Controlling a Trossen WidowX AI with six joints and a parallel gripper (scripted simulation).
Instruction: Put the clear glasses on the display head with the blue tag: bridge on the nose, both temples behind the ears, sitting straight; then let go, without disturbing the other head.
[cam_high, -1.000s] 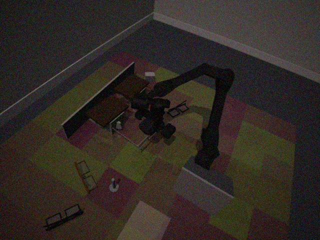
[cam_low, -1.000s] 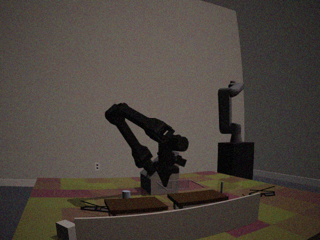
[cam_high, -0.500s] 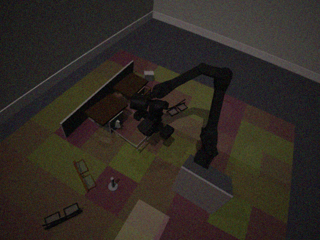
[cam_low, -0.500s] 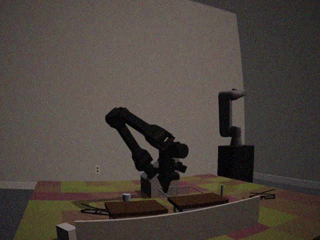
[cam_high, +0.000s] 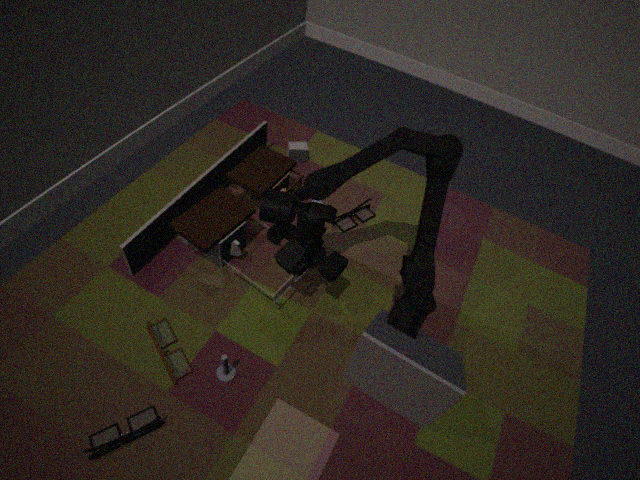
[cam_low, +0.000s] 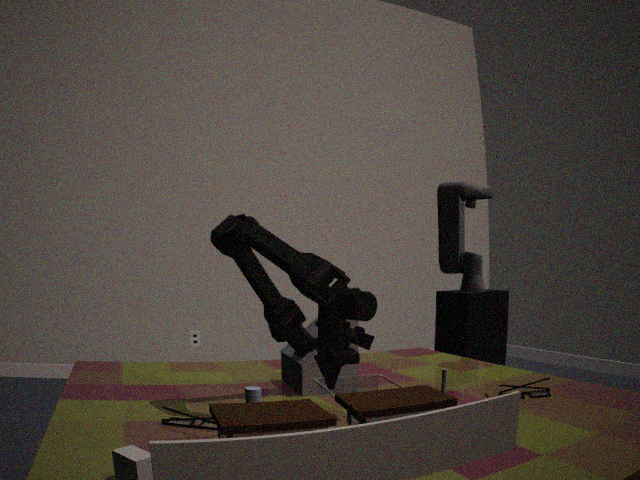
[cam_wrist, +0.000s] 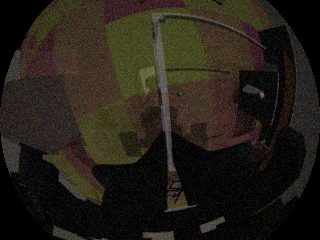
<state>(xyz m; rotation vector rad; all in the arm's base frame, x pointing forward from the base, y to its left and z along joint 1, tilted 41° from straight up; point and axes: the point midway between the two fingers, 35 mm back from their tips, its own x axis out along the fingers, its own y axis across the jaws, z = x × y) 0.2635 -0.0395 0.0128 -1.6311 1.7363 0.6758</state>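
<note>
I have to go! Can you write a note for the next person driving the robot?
Gripper: shut on the clear glasses.
Glasses: near the brown-topped head with the white nose, not on it.
Tag: blue tag not visible, so check which head is right.
Done: glasses grasped.
Left: bridge on nose, temples behind ears, straighten, let go, leave other head alone.
</note>
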